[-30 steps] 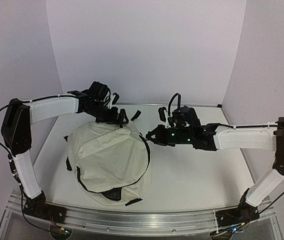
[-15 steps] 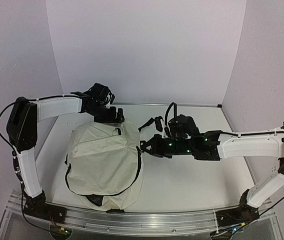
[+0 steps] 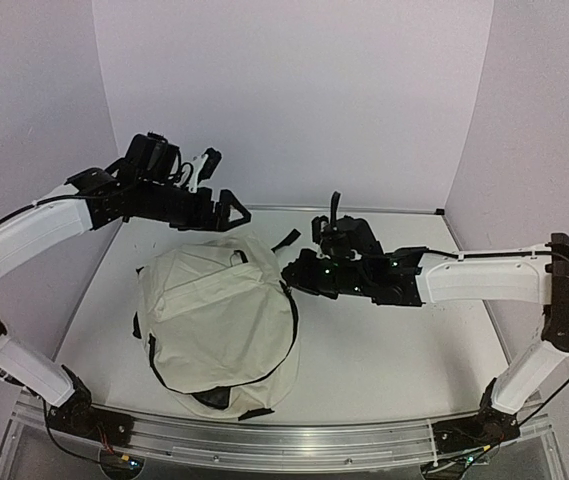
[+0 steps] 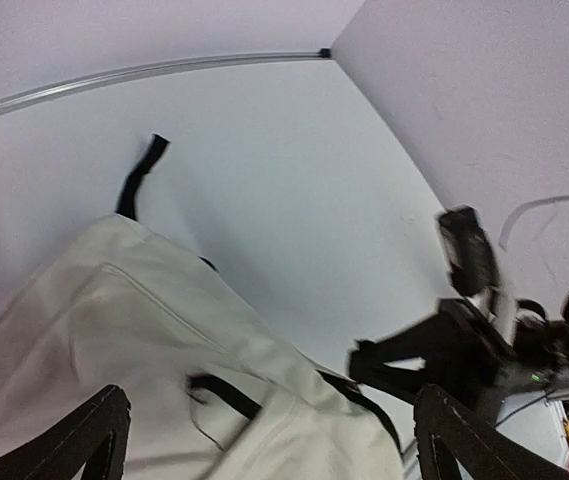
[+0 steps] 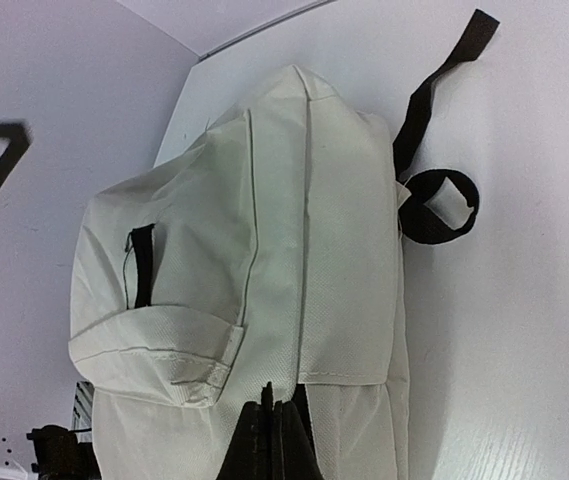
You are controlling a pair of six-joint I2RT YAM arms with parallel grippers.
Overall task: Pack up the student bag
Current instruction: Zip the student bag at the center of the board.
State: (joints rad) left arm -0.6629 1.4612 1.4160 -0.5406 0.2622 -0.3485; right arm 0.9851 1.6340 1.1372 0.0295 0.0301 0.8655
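- Bag (image 3: pixel 219 325): cream and slumped, lying on the white table (image 3: pixel 394 350) left of centre. Its near edge is close to the arm bases. A black zip line (image 3: pixel 294 320) curves round its right side.
- Right gripper (image 3: pixel 289 272): low, at the bag's upper right edge and touching the fabric. Fingers (image 5: pixel 269 440) are pressed tight together with no gap visible. Cannot tell whether any cloth or zip is caught between them.
- Strap (image 3: pixel 286 239): black, lying loose on the table just beyond the right gripper, off the bag's far corner. The right wrist view shows a black loop (image 5: pixel 439 205) at the bag's top, beside it.
- Left gripper (image 3: pixel 226 210): raised above the bag's far edge, clear of the fabric. In the left wrist view its fingers (image 4: pixel 89 440) are spread wide, holding and touching nothing, with the bag below them.
- Against half a second earlier: the left gripper was down at the bag's far edge; now it is lifted off, and that arm's elbow has swung out to the left.
- The right gripper sits slightly farther from the bases, its fingers pressed together as before.
- The bag looks rounder, its right side bulging out more. The strap has shifted a little left.
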